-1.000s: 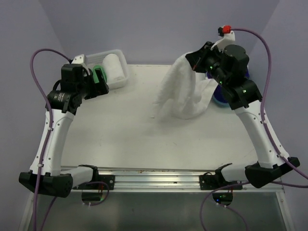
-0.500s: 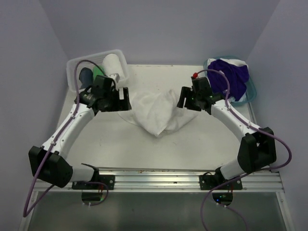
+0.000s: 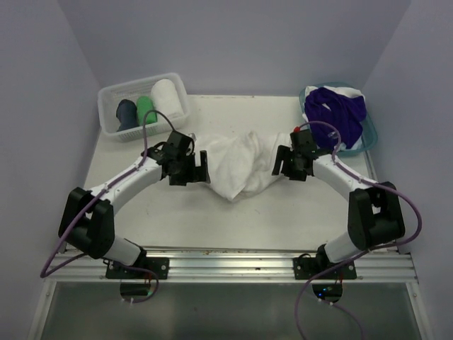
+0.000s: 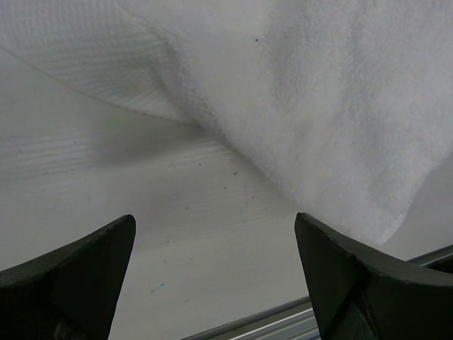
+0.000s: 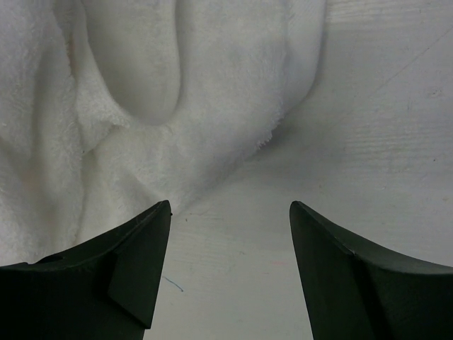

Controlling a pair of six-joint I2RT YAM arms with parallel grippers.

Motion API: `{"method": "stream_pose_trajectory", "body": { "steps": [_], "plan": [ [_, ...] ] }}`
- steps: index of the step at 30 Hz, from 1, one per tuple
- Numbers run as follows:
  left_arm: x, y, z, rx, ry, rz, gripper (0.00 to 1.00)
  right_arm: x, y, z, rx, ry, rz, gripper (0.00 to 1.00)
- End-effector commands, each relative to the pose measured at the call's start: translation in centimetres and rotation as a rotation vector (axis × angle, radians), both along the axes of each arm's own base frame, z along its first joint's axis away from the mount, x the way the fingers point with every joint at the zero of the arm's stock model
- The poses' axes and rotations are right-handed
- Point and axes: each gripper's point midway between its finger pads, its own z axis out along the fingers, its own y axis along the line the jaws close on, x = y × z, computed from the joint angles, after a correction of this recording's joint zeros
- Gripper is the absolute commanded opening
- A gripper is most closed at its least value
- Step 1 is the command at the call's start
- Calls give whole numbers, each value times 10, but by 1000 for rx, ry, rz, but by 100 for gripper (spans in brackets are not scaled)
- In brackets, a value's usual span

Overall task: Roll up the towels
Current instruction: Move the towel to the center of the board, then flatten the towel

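Left gripper (image 3: 200, 170) spread wide, nothing between its fingers; white towel (image 3: 241, 166) lies crumpled just ahead of it on the table (image 3: 283, 205). Right gripper (image 3: 279, 163) likewise spread and empty, towel edge just ahead, toward its left finger. Towel sits between both.

We see a pale surface (image 3: 212, 212) carrying a crumpled white towel (image 3: 241, 166) at its middle. A white basket (image 3: 182, 99) sits well beyond the towel's far left, a teal basket (image 3: 372, 132) beyond its far right.
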Motion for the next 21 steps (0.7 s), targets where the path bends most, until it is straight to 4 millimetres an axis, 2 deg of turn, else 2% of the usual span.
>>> {"method": "stream_pose_trajectory", "body": {
  "steps": [1, 3, 4, 8, 11, 12, 14, 15, 17, 18, 19, 21],
  "plan": [
    [17, -34, 3, -112, -59, 23, 98, 12, 5, -9, 10, -8, -5, 72],
    [13, -56, 2, -163, -47, -18, 98, 20, 5, -15, 6, -9, -17, 72],
    [8, -79, 0, -223, -38, -80, 98, 22, 6, -18, 13, -2, -22, 72],
    [-2, -118, -4, -286, -8, -154, 97, 40, 14, -23, 49, -10, -39, 70],
    [-3, -133, -15, -301, 28, -169, 88, 48, 19, -33, 69, -1, -56, 62],
    [-2, -134, -17, -298, 36, -170, 83, 50, 18, -35, 67, 0, -64, 50],
    [0, -132, -23, -269, 46, -158, 60, 55, 15, -38, 50, -6, -80, 31],
    [3, -132, -19, -260, 32, -162, 42, 58, 12, -37, 47, -10, -89, 14],
    [10, -128, -11, -237, 2, -151, 24, 67, 10, -26, 54, -40, -106, 0],
    [13, -126, -6, -227, -17, -158, 15, 70, 10, -21, 59, -52, -112, 0],
    [17, -119, -3, -211, -18, -150, 0, 74, 10, -14, 65, -66, -115, 0],
    [32, -113, 16, -213, -62, -152, 0, 90, 14, 14, 85, -127, -114, 0]
  ]
}}
